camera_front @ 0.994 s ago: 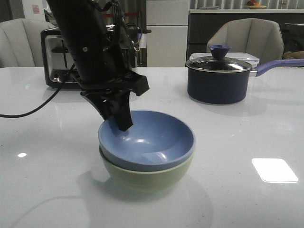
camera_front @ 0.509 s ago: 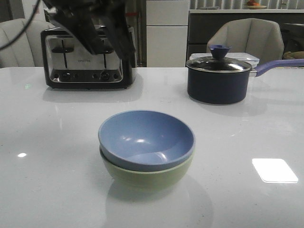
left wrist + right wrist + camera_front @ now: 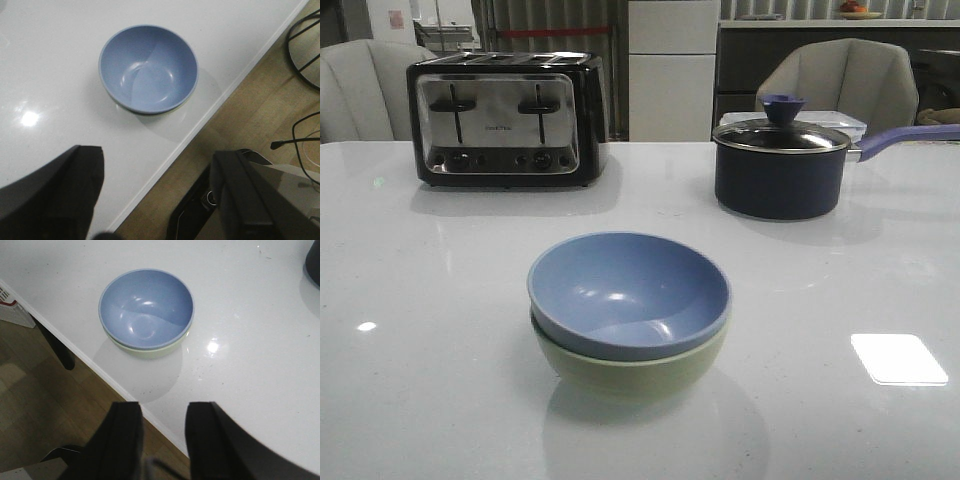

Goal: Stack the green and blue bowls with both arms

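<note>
The blue bowl (image 3: pixel 628 293) sits nested inside the green bowl (image 3: pixel 630 370) near the table's (image 3: pixel 420 400) front edge. Both look rigid, light and smooth, likely slippery; the rim seems the best grip. The left gripper (image 3: pixel 155 195) gapes wide, empty; the right gripper (image 3: pixel 164 440) is slightly parted, empty. The toaster's (image 3: pixel 507 120) label is unreadable.

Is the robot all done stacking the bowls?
It looks done. The blue bowl sits nested inside the green bowl on the table. The left gripper and right gripper are open, empty and apart from the bowls. Nothing seems left.
</note>
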Tool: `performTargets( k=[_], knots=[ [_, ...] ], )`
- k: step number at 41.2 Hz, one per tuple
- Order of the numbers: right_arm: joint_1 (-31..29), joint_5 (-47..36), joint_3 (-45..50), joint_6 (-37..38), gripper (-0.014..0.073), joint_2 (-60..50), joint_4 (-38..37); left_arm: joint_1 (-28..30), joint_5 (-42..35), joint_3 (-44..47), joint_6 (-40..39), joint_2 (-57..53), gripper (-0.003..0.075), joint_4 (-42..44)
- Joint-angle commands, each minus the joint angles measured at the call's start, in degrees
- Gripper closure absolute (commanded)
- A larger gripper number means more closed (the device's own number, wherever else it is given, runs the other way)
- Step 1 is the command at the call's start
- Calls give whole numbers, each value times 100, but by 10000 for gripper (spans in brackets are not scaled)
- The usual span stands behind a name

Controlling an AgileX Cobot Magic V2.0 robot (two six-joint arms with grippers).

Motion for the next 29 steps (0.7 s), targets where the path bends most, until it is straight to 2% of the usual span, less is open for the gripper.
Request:
performTargets(
  k=[1, 8, 12, 17, 24, 27, 29],
  knots=[
    [-17, -303, -164, -79, 241, -3, -39, -37, -431, 227, -383, -564, 215, 319],
    [-32, -147, -192, -74, 241, -3, -254, -37, -688, 894, -949, -1401, 215, 1013],
    [-32, 32, -228, 110, 245, -3, -496, -37, -810, 1143, -966, -1719, 215, 1026],
    [-32, 245, -235, 708, 280, -3, -895, -37, -914, 1313, -966, -1931, 215, 1026],
    [-32, 149, -229, 947, 295, -3, -892, -37, -1014, 1365, -966, -1958, 217, 1026],
    [-32, 113, -229, 947, 298, -3, -892, -37, -1092, 1365, -966, -1958, 263, 1026],
    [-32, 110, -229, 947, 328, -3, -892, -37, -1148, 1365, -966, -1958, 331, 1026]
  ],
)
